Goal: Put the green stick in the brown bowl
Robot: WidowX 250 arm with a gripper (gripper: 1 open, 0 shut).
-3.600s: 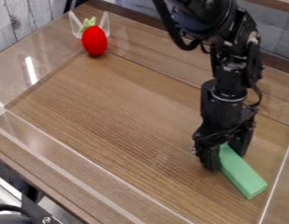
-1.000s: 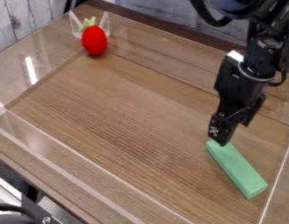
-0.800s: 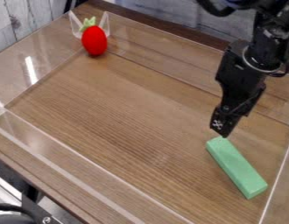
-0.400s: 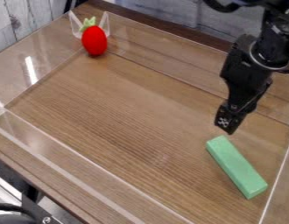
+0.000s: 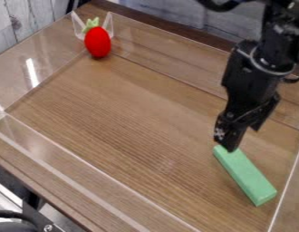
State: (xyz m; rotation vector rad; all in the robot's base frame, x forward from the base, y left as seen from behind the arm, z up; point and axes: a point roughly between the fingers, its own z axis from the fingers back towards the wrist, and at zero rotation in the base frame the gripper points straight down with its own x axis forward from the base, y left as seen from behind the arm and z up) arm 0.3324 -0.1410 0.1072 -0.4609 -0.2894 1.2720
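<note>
The green stick lies slanted on the brown table, near the front right corner. The black gripper points down just behind the stick's back end. Its fingers are spread apart. The robot arm comes down from the top right.

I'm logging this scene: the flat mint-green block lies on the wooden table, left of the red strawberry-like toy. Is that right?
Not quite: in the camera view, the flat mint-green block lies to the right of the red strawberry-like toy, on the wooden table.
</note>
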